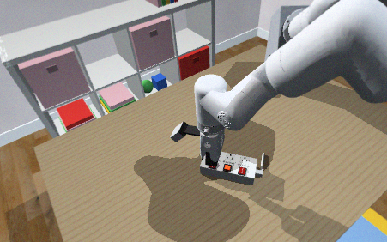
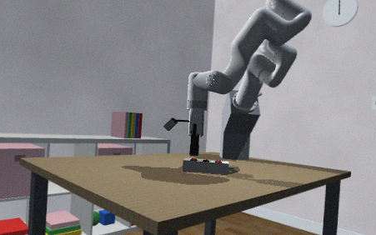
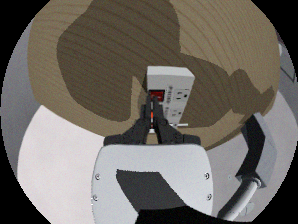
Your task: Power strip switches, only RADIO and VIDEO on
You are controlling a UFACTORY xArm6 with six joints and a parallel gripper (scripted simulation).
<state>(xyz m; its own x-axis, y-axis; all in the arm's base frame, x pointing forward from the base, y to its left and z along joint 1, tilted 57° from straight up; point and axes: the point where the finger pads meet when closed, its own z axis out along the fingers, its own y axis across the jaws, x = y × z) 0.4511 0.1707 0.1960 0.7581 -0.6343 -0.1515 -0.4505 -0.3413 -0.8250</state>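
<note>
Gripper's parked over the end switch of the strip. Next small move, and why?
Probably a lift up and away, toward the switch at the other end. The gripper is shut on nothing, its tips right over the end switch of the power strip, which lies flat on the table. The labels are too small to read, so I cannot confirm which switch that is.

Shelf unit (image 1: 17, 70) (far side) seemingly well clear.

Power strip (image 1: 232, 167) flat on table (image 1: 107, 184) (hand (image 1: 210, 160) above), shelf unit (image 1: 86, 23) behind.
</note>
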